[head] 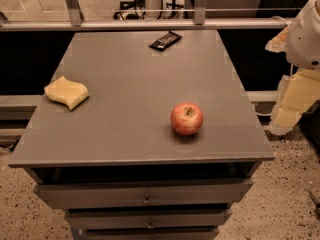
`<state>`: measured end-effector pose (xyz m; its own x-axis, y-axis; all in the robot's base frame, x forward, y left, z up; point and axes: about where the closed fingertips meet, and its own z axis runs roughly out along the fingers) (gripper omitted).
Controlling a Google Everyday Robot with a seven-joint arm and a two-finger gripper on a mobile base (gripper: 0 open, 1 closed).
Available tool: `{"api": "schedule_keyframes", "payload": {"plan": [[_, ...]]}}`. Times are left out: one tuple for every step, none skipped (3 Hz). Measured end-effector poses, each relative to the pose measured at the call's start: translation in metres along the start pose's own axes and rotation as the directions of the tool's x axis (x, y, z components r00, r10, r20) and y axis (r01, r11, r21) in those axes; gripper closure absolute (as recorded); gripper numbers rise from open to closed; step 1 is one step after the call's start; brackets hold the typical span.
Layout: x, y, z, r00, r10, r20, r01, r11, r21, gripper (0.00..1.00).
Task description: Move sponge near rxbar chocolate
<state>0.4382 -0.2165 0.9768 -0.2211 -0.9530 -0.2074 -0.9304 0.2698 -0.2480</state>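
Note:
The sponge point(67, 92), a pale yellow foam block with wavy edges, lies on the grey table top point(130, 69) near its left edge. The rxbar chocolate point(165, 40), a flat black bar, lies at the far edge of the table, a little right of centre. The gripper point(291, 106) hangs off the right side of the table, beyond its right edge, below the white arm point(306, 34). It is far from both the sponge and the bar and holds nothing that I can see.
A red apple point(187, 118) stands on the table right of centre, towards the front. The table is a drawer cabinet with drawers point(145, 194) below its front edge. A metal rail point(140, 25) runs behind the table. Speckled floor surrounds it.

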Motion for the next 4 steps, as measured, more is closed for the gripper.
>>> {"api": "schedule_keyframes", "payload": {"plan": [[0.000,0.000,0.000,1.000,0.000,0.000,0.000,1.0000,0.000,0.00],[-0.023,0.001,0.009,0.999,-0.005,0.034,0.006,0.9995,-0.030,0.00],[-0.079,0.005,0.023,0.993,-0.027,0.112,0.036,0.9963,-0.078,0.00],[-0.154,0.026,0.030,0.976,-0.018,0.219,0.052,0.9875,-0.149,0.00]]}}
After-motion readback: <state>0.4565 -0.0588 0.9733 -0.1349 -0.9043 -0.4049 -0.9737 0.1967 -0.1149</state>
